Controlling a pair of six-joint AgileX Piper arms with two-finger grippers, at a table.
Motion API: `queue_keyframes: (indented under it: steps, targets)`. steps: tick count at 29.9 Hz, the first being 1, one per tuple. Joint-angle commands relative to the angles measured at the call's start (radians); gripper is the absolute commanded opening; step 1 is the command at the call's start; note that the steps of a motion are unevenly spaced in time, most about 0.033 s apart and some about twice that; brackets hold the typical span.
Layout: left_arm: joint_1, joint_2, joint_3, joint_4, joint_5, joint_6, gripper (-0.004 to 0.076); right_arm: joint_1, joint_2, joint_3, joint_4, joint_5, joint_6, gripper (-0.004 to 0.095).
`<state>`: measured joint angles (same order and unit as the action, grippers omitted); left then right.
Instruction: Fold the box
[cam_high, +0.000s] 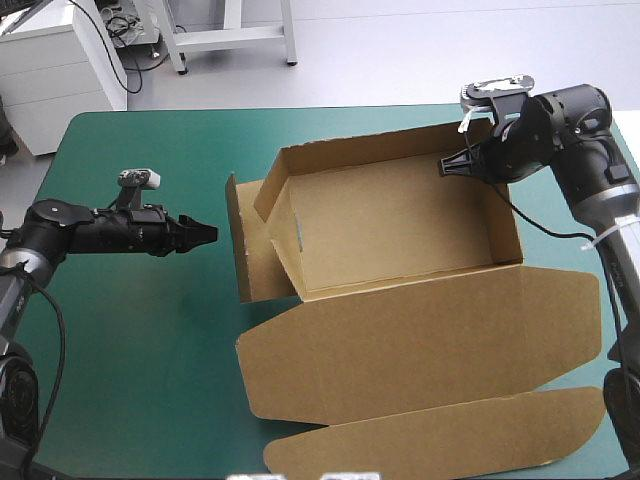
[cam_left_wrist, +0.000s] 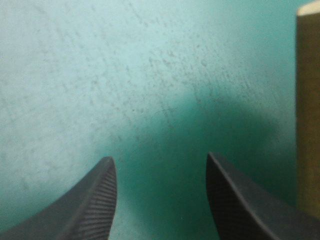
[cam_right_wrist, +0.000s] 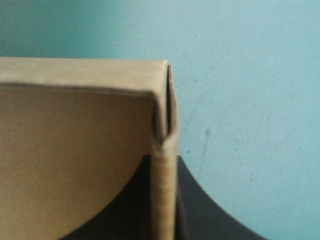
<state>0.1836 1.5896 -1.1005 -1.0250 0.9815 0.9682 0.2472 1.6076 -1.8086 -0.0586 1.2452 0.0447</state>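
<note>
The brown box (cam_high: 400, 230) stands as an open tray in the middle of the table, its lid (cam_high: 420, 340) lying flat toward the near edge. A side flap (cam_high: 243, 250) sticks out loose at its left end. My right gripper (cam_high: 452, 163) is at the tray's far right corner, shut on the upright wall (cam_right_wrist: 164, 200), which runs between its black fingers (cam_right_wrist: 200, 210). My left gripper (cam_high: 203, 234) hovers low over the cover, just left of the loose flap. It is open with nothing between its fingers (cam_left_wrist: 95, 200), and a box edge (cam_left_wrist: 307, 110) shows beside it.
The teal-green cover (cam_high: 130, 330) stretches left of the box, under and around the left arm. The lid's long front flap (cam_high: 440, 440) reaches close to the table's near edge. A strip of cover (cam_high: 200, 140) lies between the tray and the far edge.
</note>
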Motion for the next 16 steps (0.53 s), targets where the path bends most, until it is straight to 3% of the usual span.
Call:
queue_keyframes:
  steps: [1, 7, 12, 16]
  targets:
    - [-0.006, -0.019, 0.043, -0.227, 0.004, 0.180, 0.0382, -0.007, -0.049, -0.030, 0.008, 0.009, -0.004, -0.0020]
    - [-0.006, -0.014, 0.194, -0.523, 0.041, 0.452, 0.0382, -0.007, -0.049, -0.030, 0.002, 0.009, -0.004, -0.0020]
    - [-0.006, -0.014, 0.228, -0.548, 0.055, 0.476, 0.0382, -0.007, -0.049, -0.030, 0.002, -0.001, -0.001, -0.0020]
    - [-0.006, -0.014, 0.228, -0.627, 0.132, 0.495, 0.0381, -0.007, -0.049, -0.030, 0.002, -0.007, -0.001, -0.0020]
